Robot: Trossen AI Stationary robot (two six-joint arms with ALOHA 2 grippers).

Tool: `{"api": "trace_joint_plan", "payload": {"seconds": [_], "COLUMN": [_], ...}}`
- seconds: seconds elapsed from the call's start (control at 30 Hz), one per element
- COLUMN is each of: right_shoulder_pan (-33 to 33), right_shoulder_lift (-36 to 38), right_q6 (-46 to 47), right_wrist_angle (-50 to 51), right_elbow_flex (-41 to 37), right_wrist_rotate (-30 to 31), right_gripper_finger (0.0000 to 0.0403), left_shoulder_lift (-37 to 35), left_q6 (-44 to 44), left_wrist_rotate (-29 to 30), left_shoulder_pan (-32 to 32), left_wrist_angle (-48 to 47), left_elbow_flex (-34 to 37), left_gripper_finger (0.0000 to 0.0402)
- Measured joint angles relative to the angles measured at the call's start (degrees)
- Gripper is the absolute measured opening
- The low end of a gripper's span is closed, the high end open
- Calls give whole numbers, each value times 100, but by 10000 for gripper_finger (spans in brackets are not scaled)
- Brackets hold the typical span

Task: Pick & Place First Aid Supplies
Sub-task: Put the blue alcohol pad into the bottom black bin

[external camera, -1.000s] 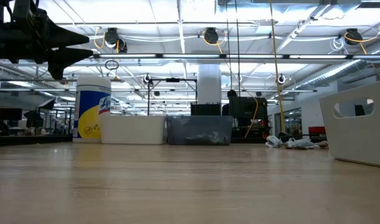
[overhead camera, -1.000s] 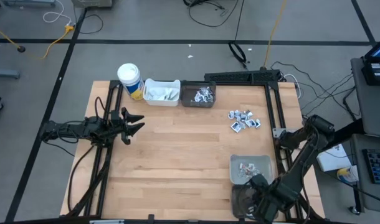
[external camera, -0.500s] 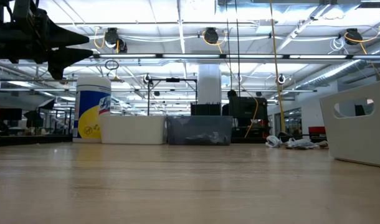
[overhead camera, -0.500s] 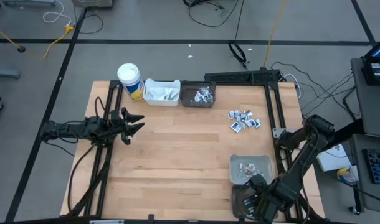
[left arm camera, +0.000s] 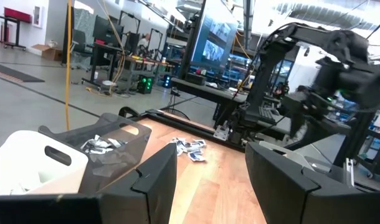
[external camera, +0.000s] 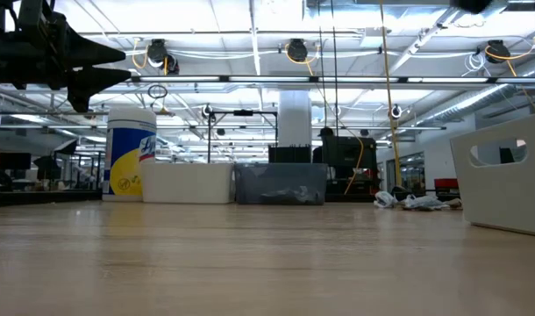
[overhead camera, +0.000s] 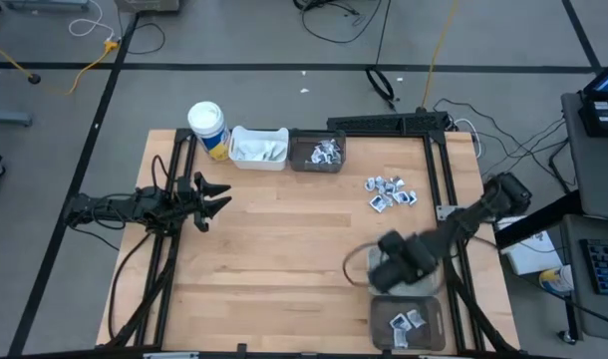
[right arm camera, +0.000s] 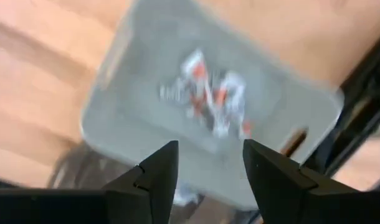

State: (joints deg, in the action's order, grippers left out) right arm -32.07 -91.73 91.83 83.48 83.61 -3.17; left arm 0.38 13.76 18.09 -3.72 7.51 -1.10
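A loose pile of small silvery first aid packets [overhead camera: 389, 192] lies on the table at the far right. More packets lie in the grey bin [overhead camera: 376, 283], the near dark bin [overhead camera: 407, 321], the far dark bin [overhead camera: 317, 151] and the white bin [overhead camera: 258, 148]. My right gripper [right arm camera: 205, 171] hovers open above the grey bin [right arm camera: 115, 118], pointing down, with nothing between its fingers; in the high view it [overhead camera: 394, 261] is blurred. My left gripper [overhead camera: 212, 196] waits open at the table's left side, level and above the wood, seen also in its wrist view [left arm camera: 209, 180].
A white-lidded wipes canister with a blue and yellow label [overhead camera: 207, 128] stands at the far left corner beside the white bin. Black frame rails [overhead camera: 439, 175] run along the table's right and left sides. Bare wood [overhead camera: 284, 249] spreads across the middle.
My right gripper has swung quickly from over the near dark bin toward the table's far edge and now hangs over the grey bin, a little higher. Packets now show in the near dark bin where the gripper stood before.
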Motion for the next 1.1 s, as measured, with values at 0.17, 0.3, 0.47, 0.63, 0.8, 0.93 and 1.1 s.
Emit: {"api": "trace_joint_plan", "payload": {"seconds": [0.17,0.3,0.47,0.63,0.8,0.93,1.1], "right_shoulder_pan": [989,1833,2929,3959,4686,4902,4942], "right_shoulder_lift": [196,223,230,230,230,230,223], "right_q6": [-1102,-2109,-3361,-4361,-4984,-5310,-5463], "right_wrist_angle": [39,59,57,59,-3,-345,-1093], "right_elbow_flex": [0,0,0,0,0,-108,-747], "right_wrist_rotate": [346,469,469,473,473,639,449], "right_gripper_finger": [173,171,171,171,171,171,171], "left_shoulder_lift": [-2,-1,-1,0,1,-1,0], "left_q6": [0,0,0,1,0,0,0], "left_wrist_rotate": [-1,-1,0,-1,-1,0,-1], "left_shoulder_pan": [-1,0,1,0,0,-1,2], "left_wrist_angle": [0,0,2,1,2,1,0], "left_elbow_flex": [0,0,0,0,0,0,0], "left_gripper_finger": [196,196,196,196,196,196,196]}}
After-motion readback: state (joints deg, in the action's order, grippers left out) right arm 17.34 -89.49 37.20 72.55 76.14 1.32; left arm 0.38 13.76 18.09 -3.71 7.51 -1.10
